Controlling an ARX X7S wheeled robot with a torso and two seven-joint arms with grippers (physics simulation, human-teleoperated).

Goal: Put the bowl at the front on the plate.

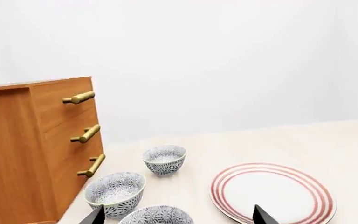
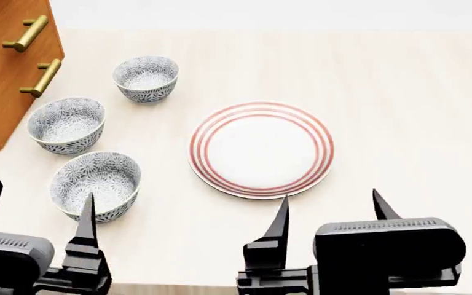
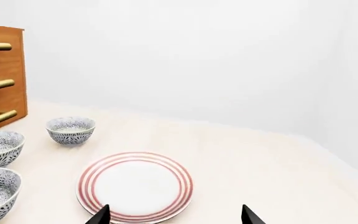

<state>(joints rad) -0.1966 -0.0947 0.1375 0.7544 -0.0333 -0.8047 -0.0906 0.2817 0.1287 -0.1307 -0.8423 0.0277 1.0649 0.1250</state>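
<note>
With left gripper (image 2: 35,206) spread and empty, lower over bowl (image 2: 96,182) rim, pinch wall squarely, lift clear, carry to plate (image 2: 260,149).

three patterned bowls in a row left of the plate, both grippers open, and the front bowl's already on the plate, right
Not quite: the front bowl is not on the plate; it sits on the table beside it, as the head view shows. The rest holds: three bowls, left gripper and right gripper open.
</note>
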